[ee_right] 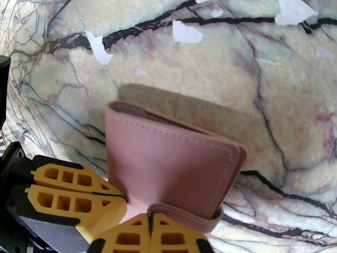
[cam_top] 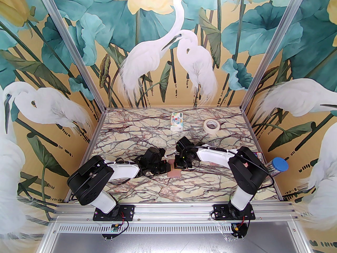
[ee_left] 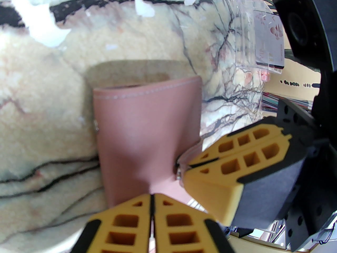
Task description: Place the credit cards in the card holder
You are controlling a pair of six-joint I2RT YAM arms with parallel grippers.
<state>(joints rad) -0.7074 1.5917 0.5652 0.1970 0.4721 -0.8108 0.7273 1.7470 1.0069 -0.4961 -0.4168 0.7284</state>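
The dusty-pink card holder (cam_top: 174, 172) hangs just above the marble table (cam_top: 147, 130) between the two arms and casts a shadow on it. My left gripper (ee_left: 152, 197) is shut on the near edge of the card holder (ee_left: 147, 130). From the right, my right gripper (ee_left: 188, 166) is shut on its strap flap. In the right wrist view the right gripper (ee_right: 150, 215) pinches the flap of the card holder (ee_right: 168, 162), and the left gripper (ee_right: 122, 195) pinches beside it. The pale credit cards (ee_left: 269, 49), one with a dark stripe, lie in a clear box further right.
A white patterned tissue pack (cam_top: 177, 120) and a roll of tape (cam_top: 212, 126) stand at the back. A blue-lidded container (cam_top: 279, 165) and a striped pack (cam_top: 259, 157) sit at the right edge behind the right arm.
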